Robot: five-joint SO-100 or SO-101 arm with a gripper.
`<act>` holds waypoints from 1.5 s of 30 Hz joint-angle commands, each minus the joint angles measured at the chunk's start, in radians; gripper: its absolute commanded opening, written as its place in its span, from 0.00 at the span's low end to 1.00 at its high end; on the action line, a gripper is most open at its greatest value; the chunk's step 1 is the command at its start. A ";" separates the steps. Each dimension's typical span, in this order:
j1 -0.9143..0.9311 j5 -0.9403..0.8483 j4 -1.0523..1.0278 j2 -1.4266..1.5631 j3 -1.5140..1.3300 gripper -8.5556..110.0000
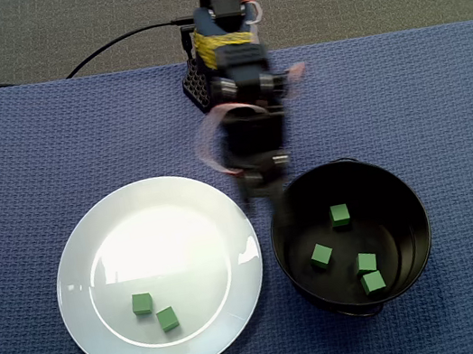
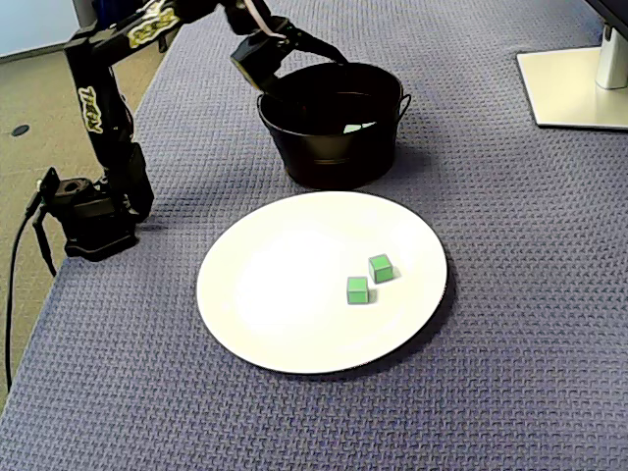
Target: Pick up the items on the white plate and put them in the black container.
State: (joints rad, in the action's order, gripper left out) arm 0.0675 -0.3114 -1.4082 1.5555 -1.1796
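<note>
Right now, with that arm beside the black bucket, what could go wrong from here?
Two green cubes lie close together on the white plate, so closing on one might push the other aside, and the smooth plate could let it slide. The gripper hangs open right at the rim of the black container; swinging away, it might clip the rim and shift the container.

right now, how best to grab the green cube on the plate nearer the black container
From above, pinch two opposite side faces of the green cube: it sits flat on the white plate, top free, second cube close beside it.
</note>
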 commanded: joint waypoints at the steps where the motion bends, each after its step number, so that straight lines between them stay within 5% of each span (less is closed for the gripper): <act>1: 0.245 0.101 -0.008 0.037 0.069 0.41; 19: 0.451 0.064 0.144 -0.629 0.373 0.40; 45: 0.439 -0.029 0.166 -0.854 0.520 0.28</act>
State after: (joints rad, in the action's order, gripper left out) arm 0.5047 -0.3405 -1.2594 0.6826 -0.7133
